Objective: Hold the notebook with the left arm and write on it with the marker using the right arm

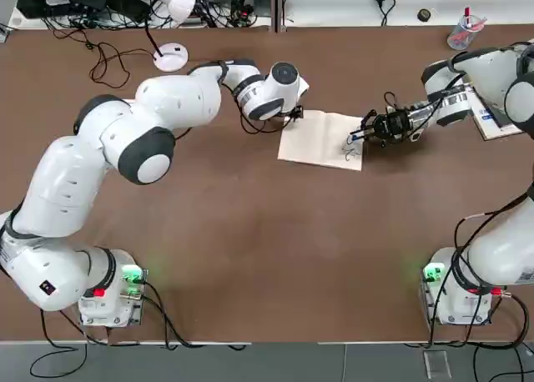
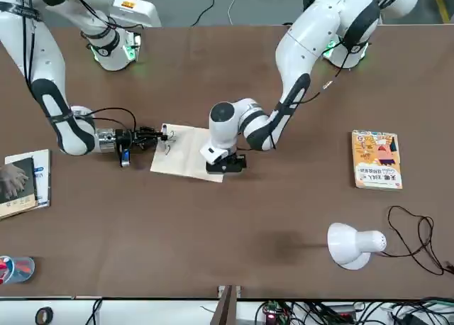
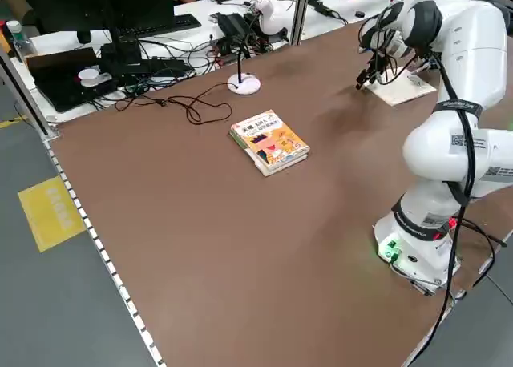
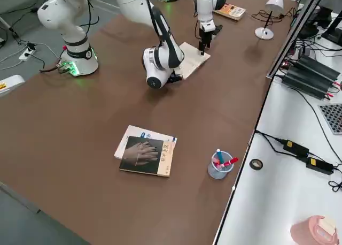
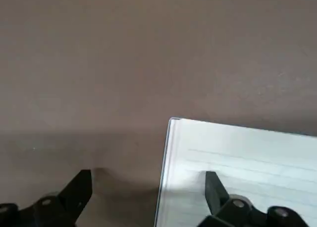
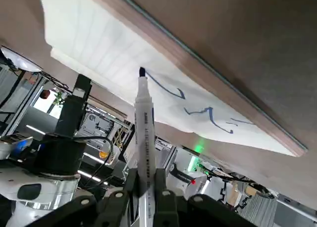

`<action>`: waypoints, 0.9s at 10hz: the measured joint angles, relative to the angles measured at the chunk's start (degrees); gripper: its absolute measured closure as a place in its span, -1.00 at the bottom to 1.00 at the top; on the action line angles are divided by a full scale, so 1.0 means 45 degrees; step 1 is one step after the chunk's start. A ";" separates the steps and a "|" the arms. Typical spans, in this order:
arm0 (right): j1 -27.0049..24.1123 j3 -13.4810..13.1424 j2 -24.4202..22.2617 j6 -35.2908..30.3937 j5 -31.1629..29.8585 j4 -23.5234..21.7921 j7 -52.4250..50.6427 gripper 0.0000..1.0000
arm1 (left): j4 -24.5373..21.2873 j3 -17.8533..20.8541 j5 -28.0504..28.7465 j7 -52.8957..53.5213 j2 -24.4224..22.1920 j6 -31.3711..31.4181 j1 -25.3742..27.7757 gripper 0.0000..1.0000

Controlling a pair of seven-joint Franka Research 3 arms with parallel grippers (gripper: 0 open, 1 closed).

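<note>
The cream-white notebook (image 1: 321, 138) lies open at the table's middle, with blue scribbles on its right part. My left gripper (image 1: 294, 113) stands over its left edge. In the left wrist view it is open (image 5: 147, 185): one finger (image 5: 214, 185) rests on the lined page (image 5: 247, 157), the other is on the bare table. My right gripper (image 1: 371, 128) reaches in from the right, shut on the marker (image 6: 145, 133). The marker's dark tip touches the page beside the blue strokes (image 6: 203, 113).
An orange-yellow book (image 2: 377, 159) lies on the robot's left side. A white desk lamp (image 2: 351, 245) with its cable stands at the far edge. A dark-covered book on white papers (image 4: 145, 155) and a cup of pens (image 4: 220, 165) sit at the far right.
</note>
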 joint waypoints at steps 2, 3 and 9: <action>-0.0018 -0.0096 0.0004 0.0001 0.0000 0.0035 -0.0133 0.67 | 0.0000 0.0000 0.0000 0.0000 0.0000 0.0000 0.0000 -1.00; -0.0035 -0.0124 0.0011 0.0000 0.0000 0.0035 -0.0251 0.67 | 0.0000 0.0000 0.0000 0.0000 0.0000 0.0000 0.0000 -1.00; -0.0051 -0.0125 0.0053 -0.0029 -0.0004 0.0034 -0.0487 0.67 | 0.0001 0.0000 0.0000 0.0000 0.0000 0.0000 0.0000 -1.00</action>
